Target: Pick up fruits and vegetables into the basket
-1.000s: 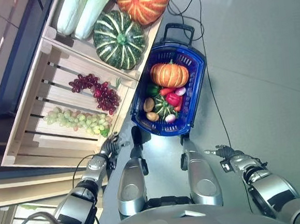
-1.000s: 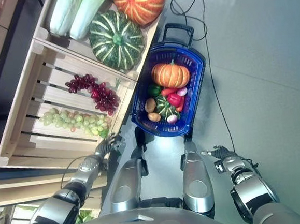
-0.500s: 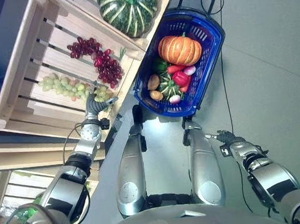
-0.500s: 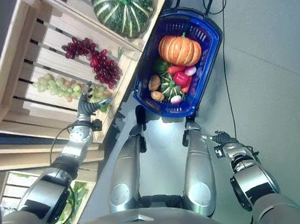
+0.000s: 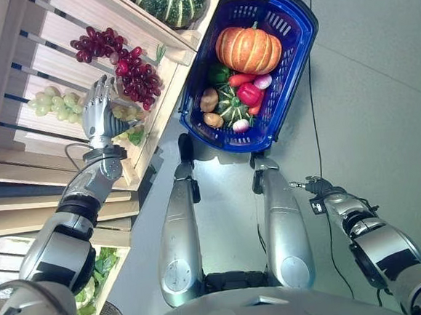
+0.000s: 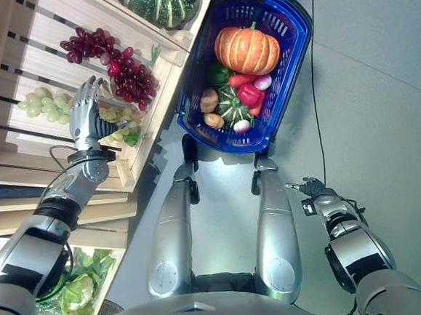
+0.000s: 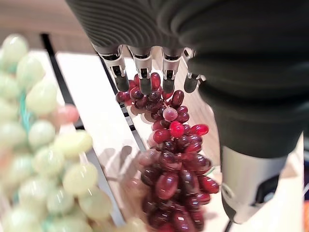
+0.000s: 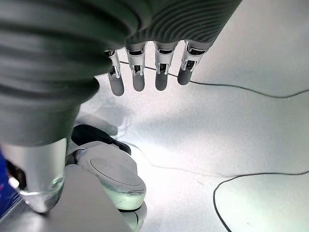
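The left hand (image 5: 97, 112) is hovering inside the wooden crate (image 5: 15, 85), its fingers (image 7: 145, 72) held straight and apart, holding nothing. It is sitting between the green grapes (image 5: 49, 103) and the red grapes (image 5: 119, 66); in the left wrist view the fingertips are pointing at the top of the red bunch, and whether they are touching it cannot be told. The green grapes are lying just beside the hand on the crate's slats.

A striped green squash (image 5: 172, 0) is resting in the next compartment of the crate, above the red grapes.

The blue basket (image 5: 291, 71) is standing on the floor (image 5: 381, 100) just beside the crate. It is holding an orange pumpkin (image 5: 249, 49), a small striped squash (image 5: 230, 105), a red pepper (image 5: 249, 93), a green pepper (image 5: 214, 75), two potatoes (image 5: 209, 99) near the crate-side wall, and a pinkish round vegetable (image 5: 262, 82) next to the pumpkin.

The right hand (image 5: 316, 187) is hanging low at the robot's right side, well apart from the basket, over the bare floor. Its fingers (image 8: 137, 77) are straight and relaxed, holding nothing.
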Motion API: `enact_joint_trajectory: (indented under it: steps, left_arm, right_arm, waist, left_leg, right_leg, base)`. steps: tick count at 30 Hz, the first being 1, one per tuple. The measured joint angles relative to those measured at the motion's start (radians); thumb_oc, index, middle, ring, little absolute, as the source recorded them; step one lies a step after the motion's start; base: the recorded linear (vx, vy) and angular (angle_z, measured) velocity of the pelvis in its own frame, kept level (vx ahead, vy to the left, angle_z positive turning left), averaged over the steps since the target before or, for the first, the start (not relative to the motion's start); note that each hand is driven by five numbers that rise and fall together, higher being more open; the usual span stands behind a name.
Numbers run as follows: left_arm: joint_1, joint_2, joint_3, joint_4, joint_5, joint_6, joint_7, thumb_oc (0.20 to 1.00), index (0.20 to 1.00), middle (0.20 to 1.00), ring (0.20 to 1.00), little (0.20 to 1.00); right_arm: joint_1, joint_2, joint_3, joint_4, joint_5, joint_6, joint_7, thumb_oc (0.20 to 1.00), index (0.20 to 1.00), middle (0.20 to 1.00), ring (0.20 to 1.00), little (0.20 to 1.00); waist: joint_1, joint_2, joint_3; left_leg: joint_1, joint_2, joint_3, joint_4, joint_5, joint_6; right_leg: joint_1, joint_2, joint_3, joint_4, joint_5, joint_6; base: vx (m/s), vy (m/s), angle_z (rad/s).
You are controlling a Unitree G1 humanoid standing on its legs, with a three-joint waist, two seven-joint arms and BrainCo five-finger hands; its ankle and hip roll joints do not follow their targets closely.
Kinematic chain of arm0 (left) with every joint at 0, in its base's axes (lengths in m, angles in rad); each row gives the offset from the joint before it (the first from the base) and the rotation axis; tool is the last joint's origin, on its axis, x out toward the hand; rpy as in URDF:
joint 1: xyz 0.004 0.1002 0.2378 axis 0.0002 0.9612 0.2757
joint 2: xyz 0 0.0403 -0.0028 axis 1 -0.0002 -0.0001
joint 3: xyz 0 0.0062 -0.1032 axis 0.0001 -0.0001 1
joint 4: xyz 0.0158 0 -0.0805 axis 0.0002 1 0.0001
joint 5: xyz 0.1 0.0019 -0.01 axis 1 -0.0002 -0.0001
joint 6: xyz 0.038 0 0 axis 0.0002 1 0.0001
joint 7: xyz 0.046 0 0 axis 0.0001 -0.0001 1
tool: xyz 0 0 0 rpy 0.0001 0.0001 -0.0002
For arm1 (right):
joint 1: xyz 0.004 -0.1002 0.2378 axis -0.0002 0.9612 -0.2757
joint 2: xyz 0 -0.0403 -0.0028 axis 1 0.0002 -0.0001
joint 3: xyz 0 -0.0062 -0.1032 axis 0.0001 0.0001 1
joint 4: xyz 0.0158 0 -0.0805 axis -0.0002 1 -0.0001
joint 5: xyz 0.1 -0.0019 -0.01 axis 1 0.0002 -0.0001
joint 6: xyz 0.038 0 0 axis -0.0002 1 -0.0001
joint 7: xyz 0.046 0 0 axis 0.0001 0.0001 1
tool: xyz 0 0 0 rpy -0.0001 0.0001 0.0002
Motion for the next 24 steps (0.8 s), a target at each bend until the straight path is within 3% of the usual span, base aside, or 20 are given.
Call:
enact_joint_trajectory:
  steps: [6,12,24]
  left_arm:
    - [-0.031,0.022,-0.041,0.099,0.117,0.048,0.054,1.0,1.0,1.0,1.0,1.0]
    - [-0.045,0.027,-0.062,0.196,0.132,0.134,-0.031,1.0,1.0,1.0,1.0,1.0]
    - [-0.038,0.027,-0.118,0.289,0.132,0.199,-0.135,1.0,1.0,1.0,1.0,1.0]
  right_arm:
    - [-0.019,-0.003,0.012,0.0,0.0,-0.003,0.013,1.0,1.0,1.0,1.0,1.0]
    - [-0.033,-0.009,0.018,-0.001,-0.001,-0.003,0.017,1.0,1.0,1.0,1.0,1.0]
    - [-0.079,-0.042,0.019,-0.003,-0.002,0.001,0.041,1.0,1.0,1.0,1.0,1.0]
  waist:
    - [-0.014,0.0,0.0]
    - [-0.024,0.0,0.0]
    - [-0.04,0.0,0.0]
  left_leg:
    - [-0.037,0.003,0.006,0.029,-0.01,-0.002]
    - [-0.043,0.004,0.017,0.032,-0.012,-0.006]
    - [-0.05,0.008,0.027,0.039,-0.017,-0.003]
  right_leg:
    - [-0.043,0.003,0.011,0.026,-0.003,-0.004]
    - [-0.061,0.005,0.025,0.034,-0.004,-0.006]
    - [-0.073,0.009,0.034,0.035,-0.004,-0.006]
  base:
    - [0.0,0.017,-0.02]
    - [-0.01,0.023,-0.04]
    - [0.0,0.004,-0.01]
